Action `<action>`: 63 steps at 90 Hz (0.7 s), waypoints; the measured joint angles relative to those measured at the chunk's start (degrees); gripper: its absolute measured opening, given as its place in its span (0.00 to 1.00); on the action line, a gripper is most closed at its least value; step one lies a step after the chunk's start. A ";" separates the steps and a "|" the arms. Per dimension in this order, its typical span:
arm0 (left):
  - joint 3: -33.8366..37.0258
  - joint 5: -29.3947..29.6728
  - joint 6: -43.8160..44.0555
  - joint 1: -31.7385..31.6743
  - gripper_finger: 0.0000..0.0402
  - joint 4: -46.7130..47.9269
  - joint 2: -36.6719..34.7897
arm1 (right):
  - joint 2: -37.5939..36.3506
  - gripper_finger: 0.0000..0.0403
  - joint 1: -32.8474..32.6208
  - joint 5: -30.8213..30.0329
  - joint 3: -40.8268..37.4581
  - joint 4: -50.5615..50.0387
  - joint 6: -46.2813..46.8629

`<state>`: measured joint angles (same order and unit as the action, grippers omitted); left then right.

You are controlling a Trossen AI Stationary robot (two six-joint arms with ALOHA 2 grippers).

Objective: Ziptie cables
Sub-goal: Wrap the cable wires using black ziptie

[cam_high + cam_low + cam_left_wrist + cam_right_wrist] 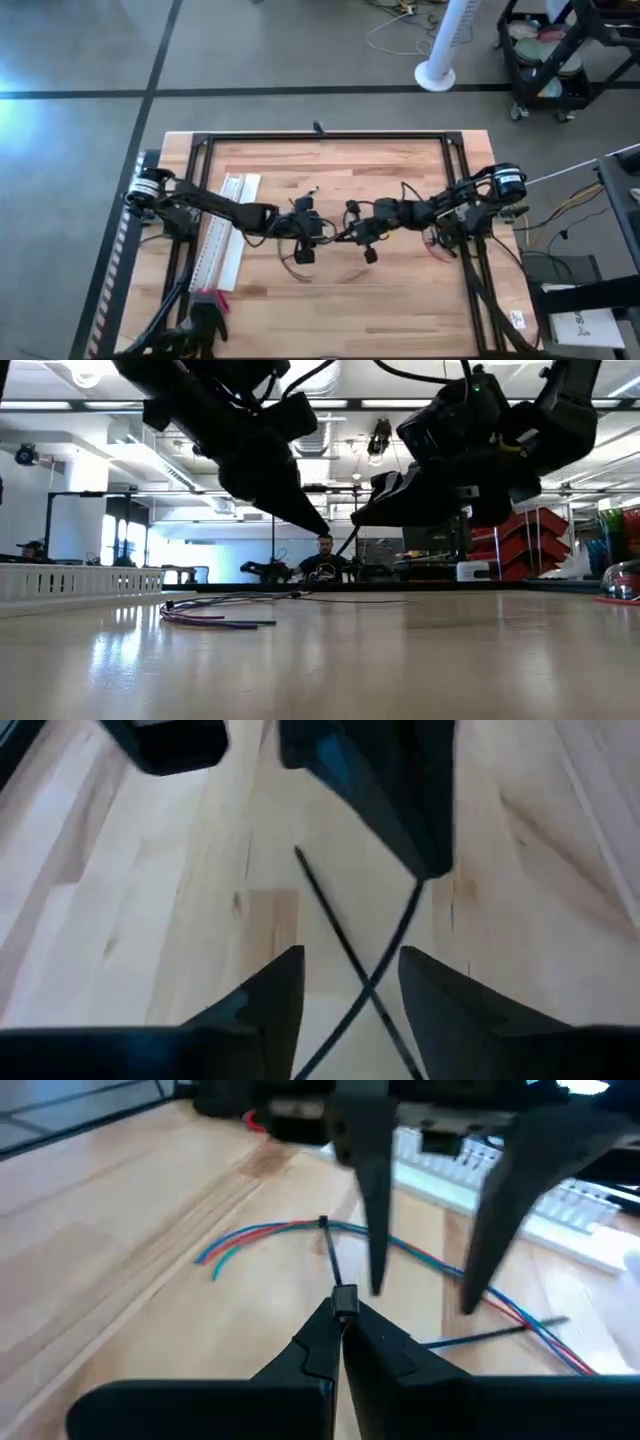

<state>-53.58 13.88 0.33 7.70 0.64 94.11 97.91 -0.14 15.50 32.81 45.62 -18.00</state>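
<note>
Right hand [340,1312] clenched on the ziptie [331,1263], presenting its tail. Left hand [350,982] released, fingers straddling it, probably to take it. Cables [400,1250] lie on the counter [120,1230] just beyond both.

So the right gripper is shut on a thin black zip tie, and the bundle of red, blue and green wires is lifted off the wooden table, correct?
Not quite. The right gripper is shut on the thin black zip tie, but the bundle of red, blue and green wires lies flat on the wooden table; the low view and the right wrist view show it.
</note>
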 joint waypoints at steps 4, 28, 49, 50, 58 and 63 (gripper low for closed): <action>0.00 0.05 0.70 0.00 0.41 2.92 -1.30 | 0.00 0.00 0.06 -0.01 0.77 -1.85 -0.54; 4.04 13.97 16.41 -0.51 0.42 17.71 -10.20 | -0.36 0.00 0.33 -0.01 4.09 -9.16 -2.71; 16.54 14.11 23.03 -3.25 0.37 0.24 -8.81 | -4.64 0.00 1.07 -0.03 6.18 -19.99 -4.07; 16.99 14.11 23.18 -3.37 0.37 -0.76 -8.56 | -4.84 0.00 1.14 -0.03 6.24 -20.45 -4.04; 19.35 14.87 23.80 -4.06 0.38 -5.69 -6.58 | -6.06 0.00 1.57 -0.01 6.22 -23.27 -3.20; 19.86 17.43 23.70 -4.13 0.39 -5.67 -5.24 | -6.19 0.00 1.70 -0.04 6.22 -23.69 -2.68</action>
<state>-33.72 31.31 24.03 3.57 -5.04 88.87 91.72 1.57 15.46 39.03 21.93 -20.68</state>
